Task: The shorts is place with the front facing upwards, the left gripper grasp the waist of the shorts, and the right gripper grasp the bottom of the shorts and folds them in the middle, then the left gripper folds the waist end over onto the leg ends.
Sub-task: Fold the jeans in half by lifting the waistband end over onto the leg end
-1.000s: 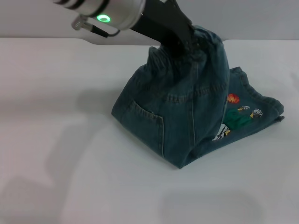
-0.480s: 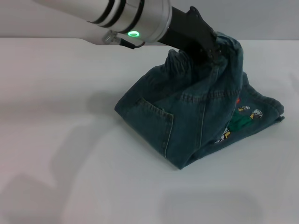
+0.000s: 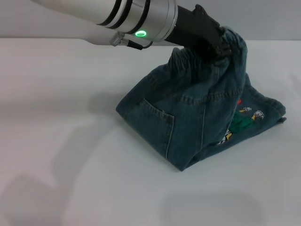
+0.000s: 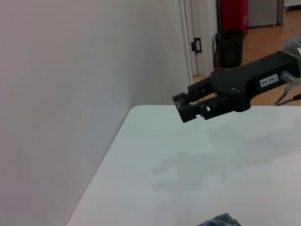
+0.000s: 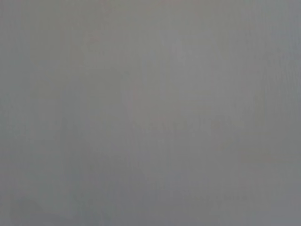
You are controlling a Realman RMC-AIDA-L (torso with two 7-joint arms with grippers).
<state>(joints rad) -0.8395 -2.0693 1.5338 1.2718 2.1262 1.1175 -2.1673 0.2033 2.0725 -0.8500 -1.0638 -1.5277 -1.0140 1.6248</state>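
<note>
My left gripper (image 3: pixel 221 47), clamped on the waist of the shorts (image 3: pixel 207 59), is carrying it toward the leg ends (image 3: pixel 263 110) near the counter's (image 3: pixel 56 117) right edge; next I'd lower and release. Right gripper (image 4: pixel 193 106) waits apart, fingers half open, empty.

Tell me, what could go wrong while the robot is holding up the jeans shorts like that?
The left gripper pinches only a small bunch of the waist, so the cloth might slip out and flop back. The shorts hang like a tent, so the waist could land crooked, not flat over the leg ends. Pulling further might also drag the whole pile across the table.
</note>
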